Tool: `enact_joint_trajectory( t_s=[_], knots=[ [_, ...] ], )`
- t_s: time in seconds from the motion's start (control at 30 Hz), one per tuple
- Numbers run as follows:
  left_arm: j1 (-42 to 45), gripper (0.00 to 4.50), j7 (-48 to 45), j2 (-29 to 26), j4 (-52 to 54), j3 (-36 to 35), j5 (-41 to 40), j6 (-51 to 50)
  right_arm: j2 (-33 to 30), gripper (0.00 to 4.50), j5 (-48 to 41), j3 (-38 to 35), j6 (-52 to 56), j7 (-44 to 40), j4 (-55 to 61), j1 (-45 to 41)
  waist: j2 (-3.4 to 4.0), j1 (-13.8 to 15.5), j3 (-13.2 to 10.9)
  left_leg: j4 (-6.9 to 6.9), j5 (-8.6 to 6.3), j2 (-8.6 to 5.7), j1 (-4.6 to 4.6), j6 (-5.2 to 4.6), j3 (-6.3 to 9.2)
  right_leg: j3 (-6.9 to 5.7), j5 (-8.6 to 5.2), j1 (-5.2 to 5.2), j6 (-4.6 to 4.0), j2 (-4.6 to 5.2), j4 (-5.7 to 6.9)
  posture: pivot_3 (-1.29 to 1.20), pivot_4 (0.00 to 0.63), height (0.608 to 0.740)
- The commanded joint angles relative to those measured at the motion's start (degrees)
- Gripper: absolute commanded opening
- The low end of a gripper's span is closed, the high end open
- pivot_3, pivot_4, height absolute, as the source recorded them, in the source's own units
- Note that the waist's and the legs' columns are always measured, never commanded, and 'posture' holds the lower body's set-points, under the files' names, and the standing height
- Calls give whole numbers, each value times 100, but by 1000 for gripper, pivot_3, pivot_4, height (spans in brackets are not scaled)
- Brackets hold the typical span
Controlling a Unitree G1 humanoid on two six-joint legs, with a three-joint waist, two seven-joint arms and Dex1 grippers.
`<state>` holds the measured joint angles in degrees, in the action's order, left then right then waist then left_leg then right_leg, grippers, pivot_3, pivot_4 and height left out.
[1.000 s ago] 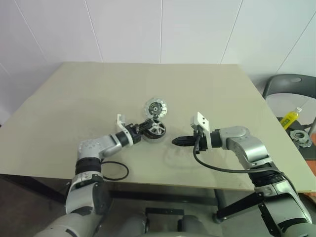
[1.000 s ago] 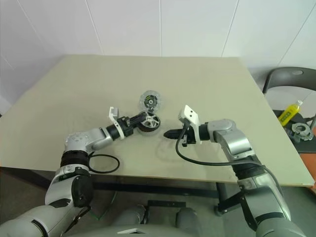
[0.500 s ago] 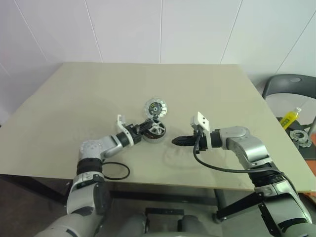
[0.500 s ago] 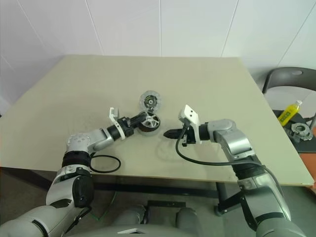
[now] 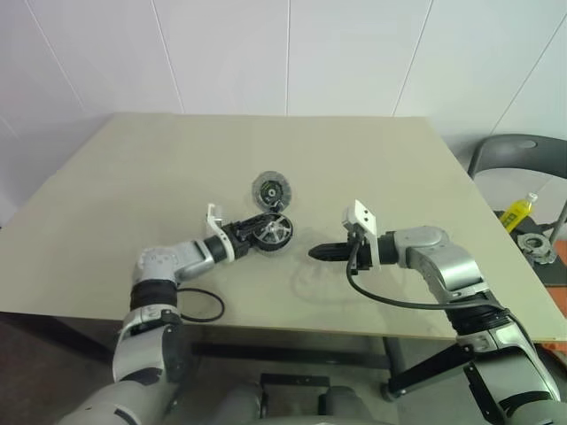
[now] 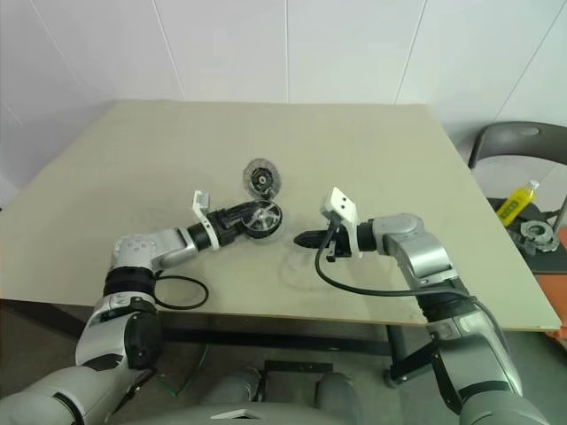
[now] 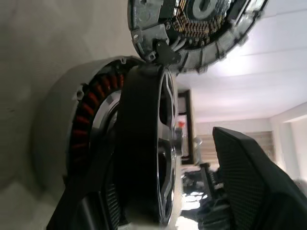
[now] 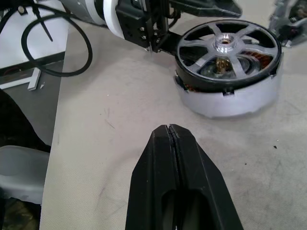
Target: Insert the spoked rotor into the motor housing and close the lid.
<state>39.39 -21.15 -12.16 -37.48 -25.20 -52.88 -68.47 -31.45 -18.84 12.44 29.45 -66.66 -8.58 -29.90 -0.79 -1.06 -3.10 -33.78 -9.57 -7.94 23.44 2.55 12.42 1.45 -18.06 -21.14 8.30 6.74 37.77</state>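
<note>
i see the beige table (image 5: 133,177) with the motor parts near its middle. the spoked rotor (image 8: 225,52) sits in the motor housing (image 8: 230,98), silver spokes and hub facing up, copper windings showing under it. from the right wrist view the rotor looks tilted, not fully flush in the pale shell. in the left eye view the pair (image 5: 271,232) stands on the table just in front of a second round part, the lid (image 5: 269,189), which lies beside it a little farther from me, touching or nearly so; i cannot tell which. the left wrist view shows the lid's inner face with its ring of small contacts (image 7: 196,24) close against the rotor's rim.

left claw (image 5: 249,228) reaches in level from the left, at the rotor's near-left edge. its fingers are spread: in the left wrist view one finger (image 7: 254,191) stands clear of the rotor's face, with a gap between, and the other lies along the dark rim. i cannot tell whether that one touches.

right claw (image 5: 317,253) hovers over bare table to the right of the housing, apart from it, pointing left toward it. its fingers (image 8: 158,167) are pressed together, nothing between them.

a black cable loop (image 5: 199,305) lies on the near-left table edge. a chair (image 5: 518,150) stands off to the right with a yellow bottle (image 5: 521,211) nearby.
</note>
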Motion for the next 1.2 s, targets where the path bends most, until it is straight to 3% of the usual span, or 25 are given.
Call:
enact_joint_trajectory(
  t_s=[0.03,0.4,0.6,0.7,0.93,1.2],
  knots=[
    [325,2970,-263,-429,278,437,425,-2,17,0,-41,-178,-135,23,86,-83,0,-1,0,-1,0,0,0,0,0,0,1,-1,-1,0,2,0,0,740],
    [728,2970,-2441,-1266,381,1612,1287,822,145,0,-21,-119,-179,88,41,-79,2,3,-2,7,0,-1,1,0,1,0,1,-8,-1,-1,3,0,0,740],
    [335,2970,-3367,-1266,1001,2272,2148,2760,116,0,-60,-152,-110,111,95,-55,3,14,-2,9,0,0,2,1,2,1,1,-8,-2,1,2,0,0,740],
    [28,2337,-3671,-1042,1181,2430,2398,3696,79,0,-70,-170,-87,94,102,-75,3,21,-2,13,0,0,2,0,0,2,1,-9,-3,3,-1,0,0,740],
    [-434,13,-3877,-400,901,2841,3153,5600,78,0,-53,-161,-93,82,50,-139,3,37,-2,11,0,0,5,-1,2,2,1,-9,-3,3,-3,0,0,740],
    [-51,13,-2462,-1,-664,3056,4491,7301,99,0,-93,-185,-20,135,197,-95,2,39,-2,2,-1,0,6,-5,1,1,1,-6,0,3,-3,0,0,740]
  ],
)
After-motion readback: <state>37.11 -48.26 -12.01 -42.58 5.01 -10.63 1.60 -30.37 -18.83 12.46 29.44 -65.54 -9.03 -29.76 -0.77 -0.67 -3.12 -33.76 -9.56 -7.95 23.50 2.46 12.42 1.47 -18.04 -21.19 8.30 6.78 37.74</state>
